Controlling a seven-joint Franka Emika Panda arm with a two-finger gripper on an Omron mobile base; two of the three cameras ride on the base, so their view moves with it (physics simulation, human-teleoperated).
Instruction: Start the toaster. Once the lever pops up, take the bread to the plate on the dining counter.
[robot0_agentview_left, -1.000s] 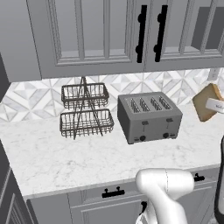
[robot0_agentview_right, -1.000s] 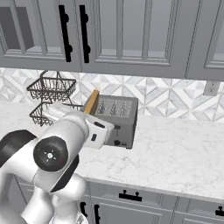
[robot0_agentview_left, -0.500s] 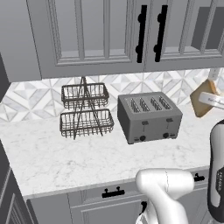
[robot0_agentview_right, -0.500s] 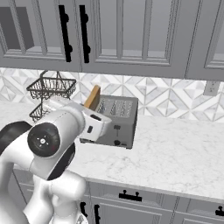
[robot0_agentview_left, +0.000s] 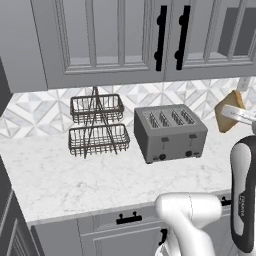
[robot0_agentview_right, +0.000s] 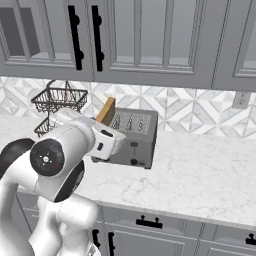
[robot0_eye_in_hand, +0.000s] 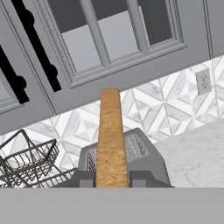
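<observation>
1. Golden-tan bread (robot0_eye_in_hand: 111, 140) sits clamped edge-on between the two dark fingertips of the gripper (robot0_eye_in_hand: 112, 178), its long axis running straight out from the hand.
2. From the left base camera the slice (robot0_agentview_left: 229, 111) hangs in the air to the right of the toaster (robot0_agentview_left: 170, 132), clear of its slots and above the worktop; the right base camera shows it (robot0_agentview_right: 105, 111) raised just off the toaster's (robot0_agentview_right: 131, 137) near corner.
3. Judging by that, the toasting step looks finished and the carry is under way.
4. Neither the plate nor the dining counter can be seen from this spot, so which way the slice must travel cannot be told; probably the base has to turn away from the wall cabinets (robot0_agentview_left: 115, 40).
5. The wire basket rack (robot0_agentview_left: 96, 125) stands on the far side of the toaster from the slice, out of the way.
6. Held across its middle, the slice could pivot or slip if the arm swings sharply.
</observation>
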